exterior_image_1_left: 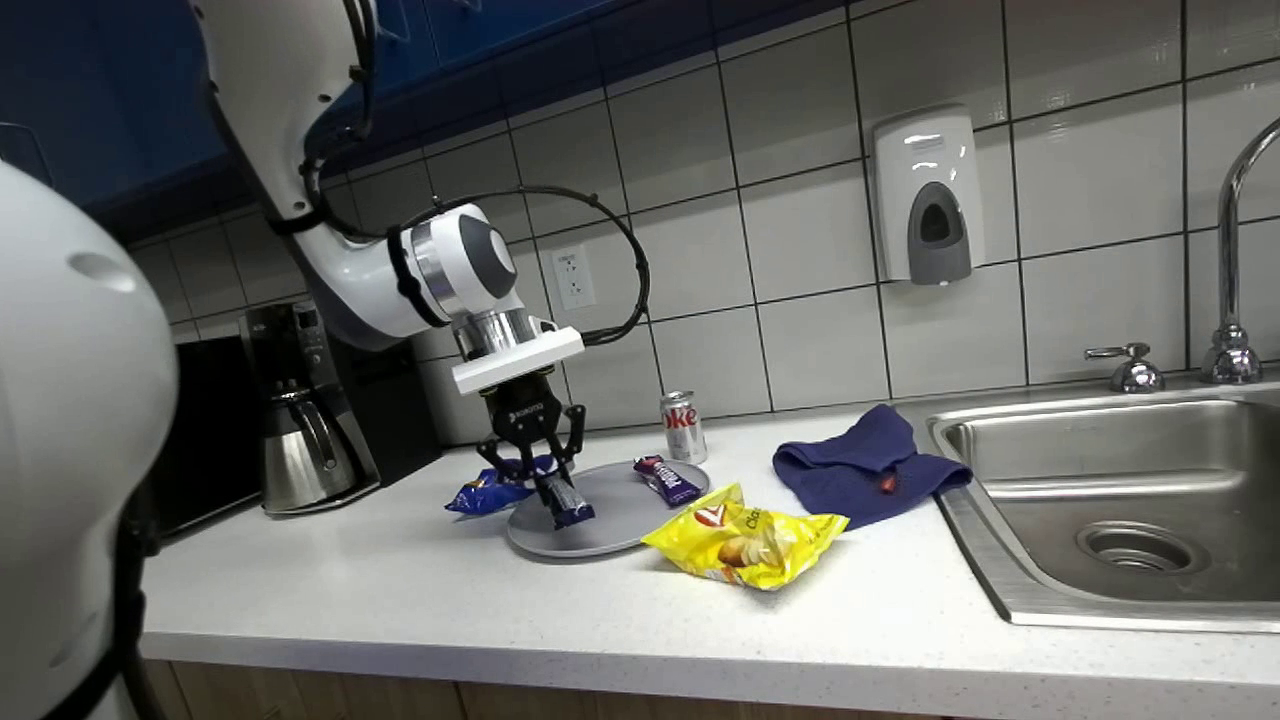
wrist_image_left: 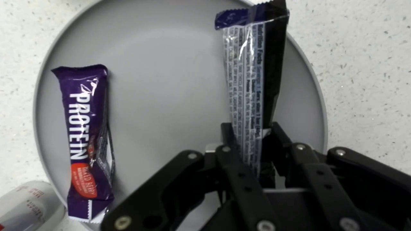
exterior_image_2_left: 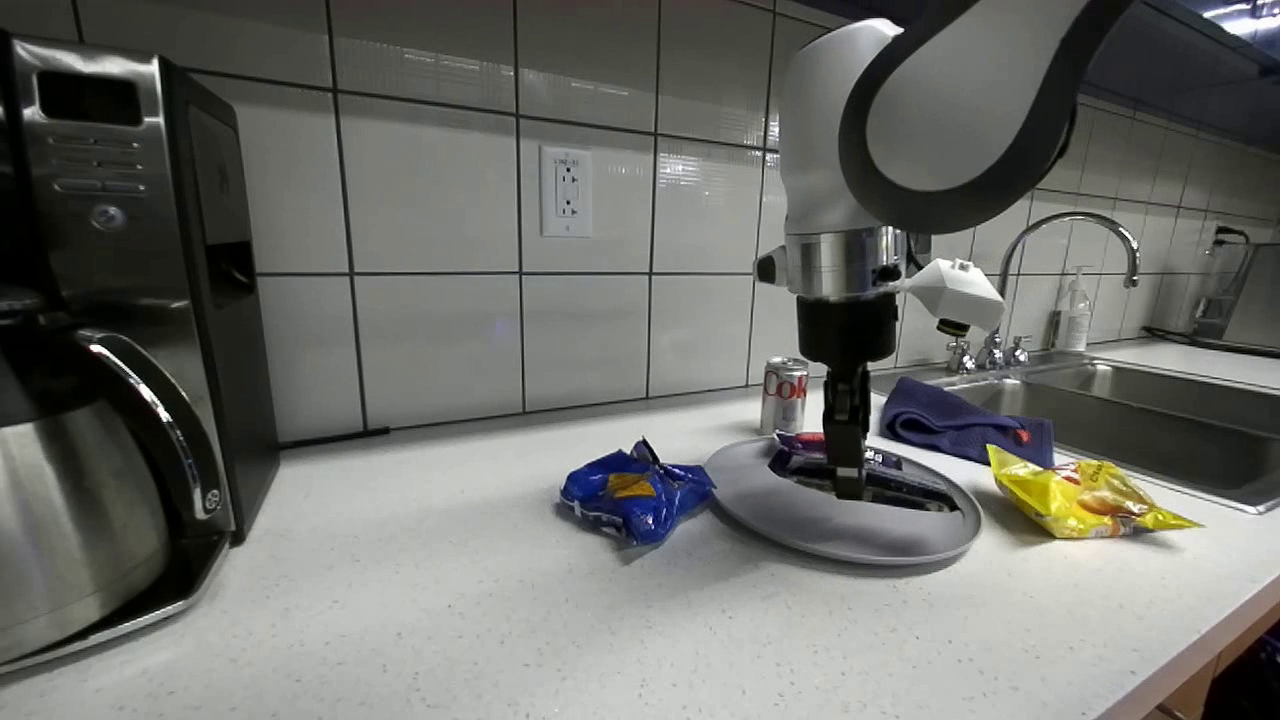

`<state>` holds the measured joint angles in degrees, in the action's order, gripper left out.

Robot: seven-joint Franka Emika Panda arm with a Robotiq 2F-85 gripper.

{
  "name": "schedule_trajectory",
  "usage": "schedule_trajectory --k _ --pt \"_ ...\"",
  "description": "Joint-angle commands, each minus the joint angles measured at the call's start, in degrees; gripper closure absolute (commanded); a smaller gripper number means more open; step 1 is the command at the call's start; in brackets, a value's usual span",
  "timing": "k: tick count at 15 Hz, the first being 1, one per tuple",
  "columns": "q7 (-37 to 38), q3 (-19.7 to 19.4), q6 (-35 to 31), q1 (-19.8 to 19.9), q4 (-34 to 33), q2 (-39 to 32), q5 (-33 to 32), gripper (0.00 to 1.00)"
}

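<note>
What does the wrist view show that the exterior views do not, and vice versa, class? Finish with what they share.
Only the wrist view: "Nutrition Facts" readable on the text-covered bar gripped by the claw, and "Mixed Berry" on the purple bar on the gray plate.

Only the exterior views: the blue packet, yellow bag, dark blue cloth, coffee maker, sink and wall outlet.

Shared: the gray plate, both bars, the claw and the silver can, which the wrist view crops.

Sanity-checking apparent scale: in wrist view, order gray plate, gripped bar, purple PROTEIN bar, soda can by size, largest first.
1. Gray plate
2. Gripped bar and purple PROTEIN bar: unsure; similar, but the gripped one looks nearer the camera and is partly hidden
3. Soda can, visible part only; the frame cuts it off
</note>
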<state>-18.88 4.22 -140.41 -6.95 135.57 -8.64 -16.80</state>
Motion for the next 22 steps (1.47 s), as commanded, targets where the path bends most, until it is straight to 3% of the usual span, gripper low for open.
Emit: schedule_trajectory --k 1,9,10,11,13,18,22 --pt "0.9 -0.2 -0.3 0.8 -3.9 -3.3 -2.3 0.92" --pt "0.6 -0.4 -2.1 0.8 -7.1 -8.2 -1.7 0.92" --pt "0.4 -0.4 -2.0 0.8 -7.2 -8.5 -1.6 0.72" --pt "0.5 -0.4 -2.0 0.6 -7.2 -8.6 -1.8 0.45" --pt "0.6 -0.3 -1.7 0.4 -6.6 -8.0 -2.1 0.4" --pt "2.5 -0.2 -1.3 -0.3 -3.3 -3.4 -2.8 0.02" --pt "5.6 -0.1 -0.3 -0.9 0.3 2.1 -3.7 0.0"
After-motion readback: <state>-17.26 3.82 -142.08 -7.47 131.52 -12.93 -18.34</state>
